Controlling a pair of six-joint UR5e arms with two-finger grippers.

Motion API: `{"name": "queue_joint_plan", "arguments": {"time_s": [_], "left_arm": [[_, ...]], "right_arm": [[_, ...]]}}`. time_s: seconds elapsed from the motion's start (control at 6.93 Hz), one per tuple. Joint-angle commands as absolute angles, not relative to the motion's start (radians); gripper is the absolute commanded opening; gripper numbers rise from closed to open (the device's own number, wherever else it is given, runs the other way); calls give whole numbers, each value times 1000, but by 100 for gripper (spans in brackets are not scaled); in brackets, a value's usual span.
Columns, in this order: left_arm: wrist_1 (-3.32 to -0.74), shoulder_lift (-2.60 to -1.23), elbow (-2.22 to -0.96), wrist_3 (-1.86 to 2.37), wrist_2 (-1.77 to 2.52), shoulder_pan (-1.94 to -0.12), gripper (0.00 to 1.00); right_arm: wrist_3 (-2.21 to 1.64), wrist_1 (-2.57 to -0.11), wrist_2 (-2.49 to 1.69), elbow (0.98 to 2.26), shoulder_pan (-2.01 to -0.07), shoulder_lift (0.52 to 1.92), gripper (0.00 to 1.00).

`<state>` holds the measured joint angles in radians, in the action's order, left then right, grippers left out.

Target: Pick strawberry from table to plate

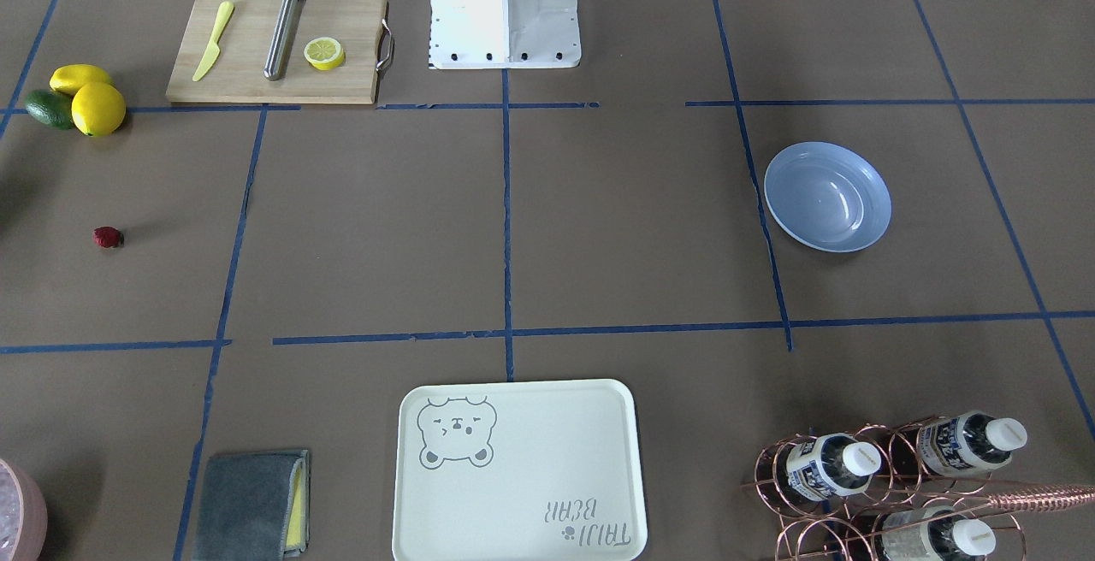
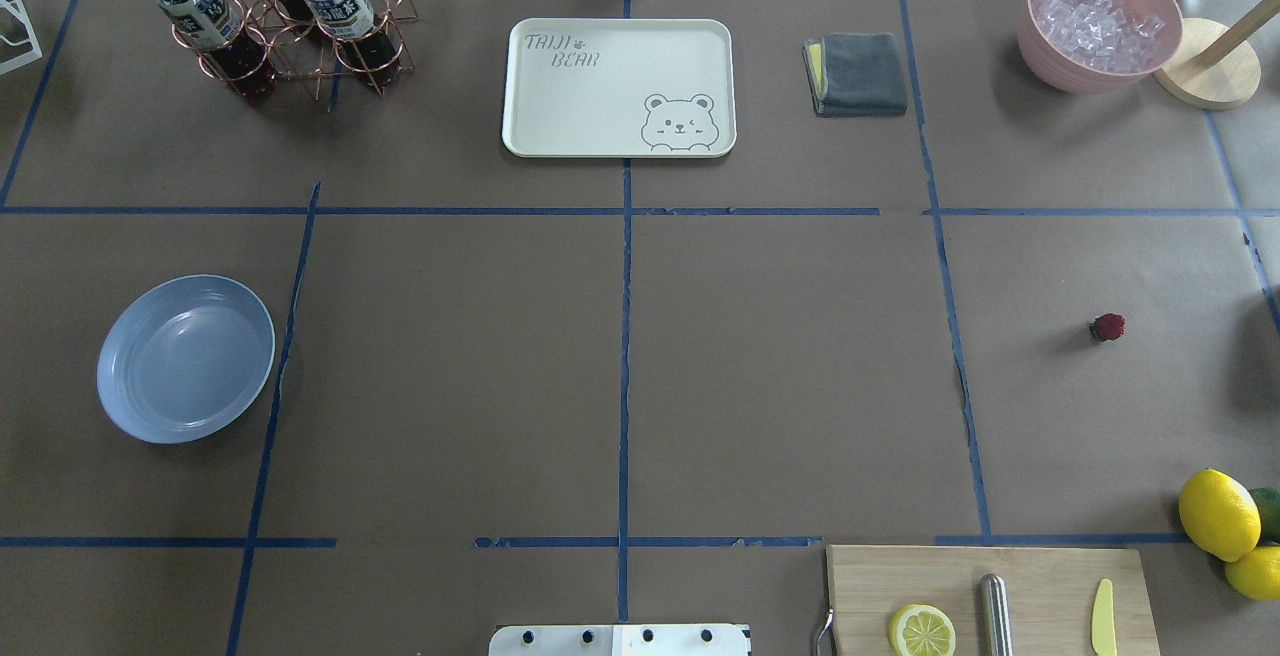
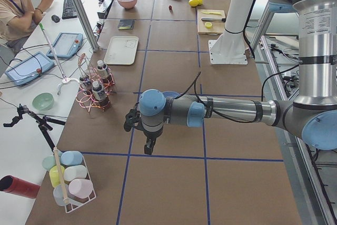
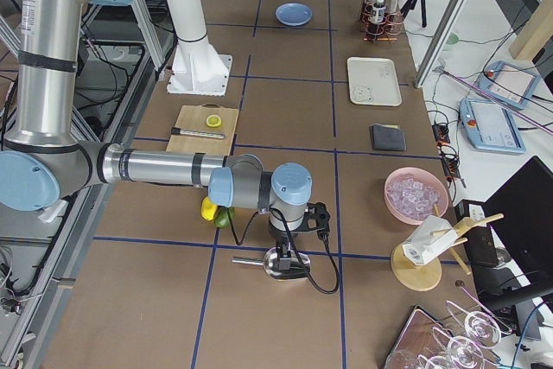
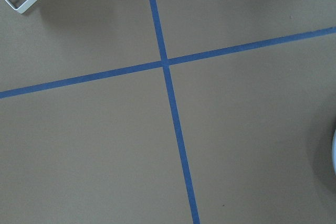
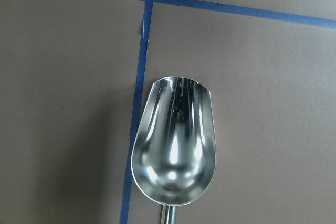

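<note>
The strawberry (image 1: 108, 238) (image 2: 1107, 327), small and dark red, lies alone on the brown table (image 2: 780, 376) toward the robot's right. Far across, on the robot's left, sits the light blue plate (image 1: 827, 196) (image 2: 186, 357) with nothing in it. Neither gripper shows in the front or overhead views. In the exterior left view the left gripper (image 3: 149, 148) hangs over the table just past the plate; I cannot tell whether it is open. In the exterior right view the right gripper (image 4: 283, 239) hovers above a metal scoop (image 6: 175, 148), and I cannot tell its state either.
A wooden cutting board (image 1: 248, 73) holds a lemon half, a yellow knife and a steel rod. Lemons (image 2: 1218, 514) lie at the right edge. A bear tray (image 2: 560, 106), grey cloth (image 2: 858, 73), bottle rack (image 2: 270, 11) and pink ice bowl (image 2: 1040, 36) line the far side.
</note>
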<state>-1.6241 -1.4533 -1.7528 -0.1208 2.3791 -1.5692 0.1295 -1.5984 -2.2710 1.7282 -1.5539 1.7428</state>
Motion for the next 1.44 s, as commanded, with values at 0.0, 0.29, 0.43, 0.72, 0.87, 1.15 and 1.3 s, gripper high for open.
{"name": "queue_joint_plan", "arguments": {"time_s": [0.0, 0.29, 0.43, 0.72, 0.87, 1.15, 1.3], "left_arm": [[-1626, -1454, -1755, -121, 2379, -1569, 100], [-1659, -1456, -1761, -120, 2372, -1569, 100], [-1745, -1448, -1758, -115, 2372, -1562, 100], [-1909, -1459, -1747, -115, 2375, -1559, 100], [-2083, -1460, -1735, -110, 2373, -1560, 100], [-2354, -1480, -1706, -110, 2382, -1559, 100], [-2374, -1480, -1689, -79, 2384, -1510, 100]], "right_arm": [[133, -1598, -2270, 1746, -1554, 1741, 100], [132, -1598, -2272, 1755, -1552, 1740, 100], [124, -1567, -2282, 1790, -1551, 1700, 100], [123, -1459, -2270, 1796, -1551, 1666, 100], [89, -1389, -2269, 1793, -1551, 1640, 100], [-99, -1382, -2292, 1790, -1551, 1640, 100], [-107, -1382, -2296, 1793, -1551, 1638, 100]]}}
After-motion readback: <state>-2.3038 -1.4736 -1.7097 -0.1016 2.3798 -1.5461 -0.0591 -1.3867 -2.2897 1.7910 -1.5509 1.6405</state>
